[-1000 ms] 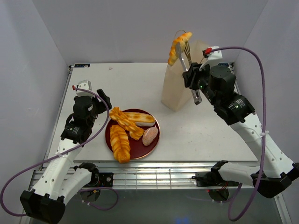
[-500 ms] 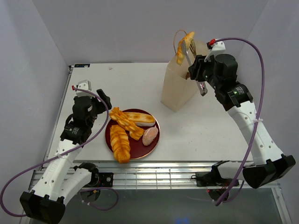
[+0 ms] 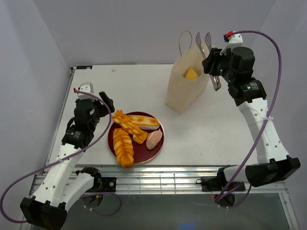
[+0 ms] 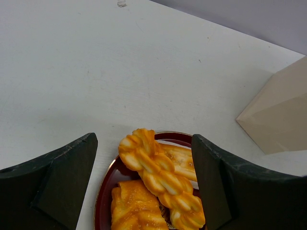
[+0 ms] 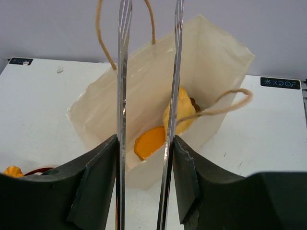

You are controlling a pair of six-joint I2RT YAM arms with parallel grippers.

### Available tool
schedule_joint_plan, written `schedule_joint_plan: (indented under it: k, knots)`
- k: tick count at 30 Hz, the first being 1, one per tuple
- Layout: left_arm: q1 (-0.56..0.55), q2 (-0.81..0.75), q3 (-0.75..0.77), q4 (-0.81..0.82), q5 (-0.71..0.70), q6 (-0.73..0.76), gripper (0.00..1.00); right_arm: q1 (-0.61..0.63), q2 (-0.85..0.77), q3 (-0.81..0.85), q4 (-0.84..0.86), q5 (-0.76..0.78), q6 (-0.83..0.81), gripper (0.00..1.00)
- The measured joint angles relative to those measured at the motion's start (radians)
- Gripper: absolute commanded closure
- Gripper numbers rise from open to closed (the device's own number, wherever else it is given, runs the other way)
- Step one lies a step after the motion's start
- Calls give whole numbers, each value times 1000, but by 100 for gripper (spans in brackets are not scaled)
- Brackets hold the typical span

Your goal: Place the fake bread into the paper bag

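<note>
the paper bag [image 3: 182,93] stands upright on the far right part of the desk [image 3: 216,139], with fake bread [image 3: 191,74] inside it. the tongs [image 3: 208,40], held in the right gripper [image 3: 214,64], rise just above the bag's mouth. the plate [image 3: 142,151] sits nearer and to the left, well apart from the bag. on it lie two loaves [image 3: 123,146] at the left, a long roll [image 3: 143,120] at the far side and a small piece [image 3: 154,139] at the right. the left gripper [image 3: 103,106] hangs just left of the plate.
</note>
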Motion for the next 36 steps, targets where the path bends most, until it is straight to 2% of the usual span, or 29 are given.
schedule_joint_plan:
  k: [14,22,26,29,36]
  knots:
    - [0,0,0,0,2,0,11,-31,11,0,-1,-111,7,47]
    - [0,0,0,0,2,0,11,-31,-68,-9,4,-266,15,47]
    - [0,0,0,0,1,0,10,-14,-126,-71,31,-343,41,46]
    - [0,0,0,0,-3,0,10,44,-153,-123,38,-364,49,44]
    - [0,0,0,0,-16,2,10,286,-158,-191,22,-348,25,43]
